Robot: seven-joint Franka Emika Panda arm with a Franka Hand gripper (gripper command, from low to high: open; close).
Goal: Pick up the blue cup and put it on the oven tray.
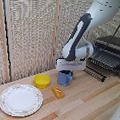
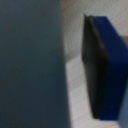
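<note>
The hand (image 1: 66, 72) sits low over the blue cup (image 1: 64, 78), directly on top of it; whether its fingers are clenched on the cup or released cannot be told, and the blurred wrist view shows only a big grey-blue shape and a blue finger pad (image 2: 107, 70) against pale wood. The cup stands on the wooden surface (image 1: 89, 100). At its 9 o'clock is a yellow bowl (image 1: 43, 81), at 7 o'clock an orange item (image 1: 57, 92), farther that way a floral-rimmed plate (image 1: 20, 100). The oven tray (image 1: 101, 62) lies at 2 o'clock, well apart
</note>
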